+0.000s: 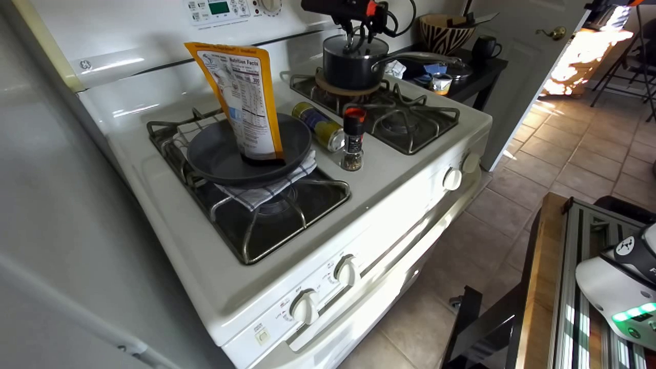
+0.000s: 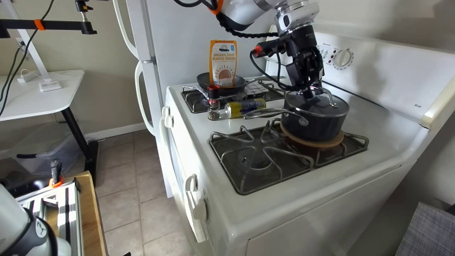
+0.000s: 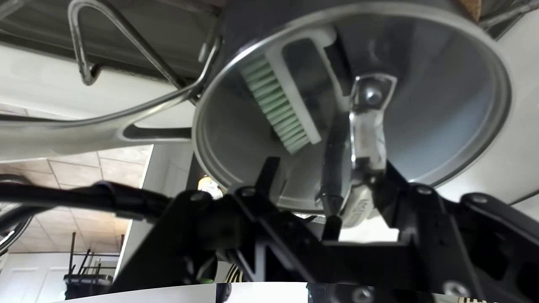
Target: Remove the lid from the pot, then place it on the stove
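The pot stands on a round brown trivet on the stove's grate and also shows in an exterior view. The lid sits on it, see-through dark glass with a metal rim and an arched metal handle. In the wrist view the lid shows a green-bristled brush beneath the glass. My gripper is at the lid; its fingers are apart on either side of the handle. The right finger is close to the handle, with a gap to the left one; contact is unclear.
A flat dark pan with an upright orange-and-white pouch stands on another burner. A yellow-blue can lies beside a pepper grinder. The pot's long metal handle sticks out over the stove. A patterned bowl stands behind.
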Action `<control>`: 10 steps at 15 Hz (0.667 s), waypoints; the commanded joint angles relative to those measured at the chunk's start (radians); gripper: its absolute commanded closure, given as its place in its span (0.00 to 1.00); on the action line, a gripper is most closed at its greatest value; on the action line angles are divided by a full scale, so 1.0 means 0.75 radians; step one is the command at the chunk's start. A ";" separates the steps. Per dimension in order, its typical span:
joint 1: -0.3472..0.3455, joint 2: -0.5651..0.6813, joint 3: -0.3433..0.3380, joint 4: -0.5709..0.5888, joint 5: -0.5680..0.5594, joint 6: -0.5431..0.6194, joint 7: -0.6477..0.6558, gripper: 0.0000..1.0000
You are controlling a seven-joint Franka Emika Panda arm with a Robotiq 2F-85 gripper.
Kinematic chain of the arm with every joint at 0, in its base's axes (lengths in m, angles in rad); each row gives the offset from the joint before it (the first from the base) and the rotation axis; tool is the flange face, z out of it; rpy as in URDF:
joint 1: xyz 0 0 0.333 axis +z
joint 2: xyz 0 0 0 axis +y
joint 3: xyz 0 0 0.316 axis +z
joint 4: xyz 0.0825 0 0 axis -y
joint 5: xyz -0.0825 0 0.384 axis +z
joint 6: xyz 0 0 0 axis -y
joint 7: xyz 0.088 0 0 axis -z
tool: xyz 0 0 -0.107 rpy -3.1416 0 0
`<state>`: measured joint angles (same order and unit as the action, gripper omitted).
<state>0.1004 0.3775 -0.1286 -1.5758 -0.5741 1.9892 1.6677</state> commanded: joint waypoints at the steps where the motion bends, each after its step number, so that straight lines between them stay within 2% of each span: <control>1: 0.001 0.042 -0.006 0.022 -0.025 0.034 0.043 0.64; 5: 0.005 0.038 -0.010 0.032 -0.036 0.052 0.055 0.98; 7: 0.005 0.040 -0.012 0.030 -0.038 0.072 0.065 1.00; 8: 0.006 0.039 -0.014 0.030 -0.040 0.073 0.066 0.97; 10: 0.003 0.032 -0.012 0.023 -0.032 0.087 0.066 0.97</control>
<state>0.1009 0.3970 -0.1306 -1.5518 -0.5815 2.0206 1.6873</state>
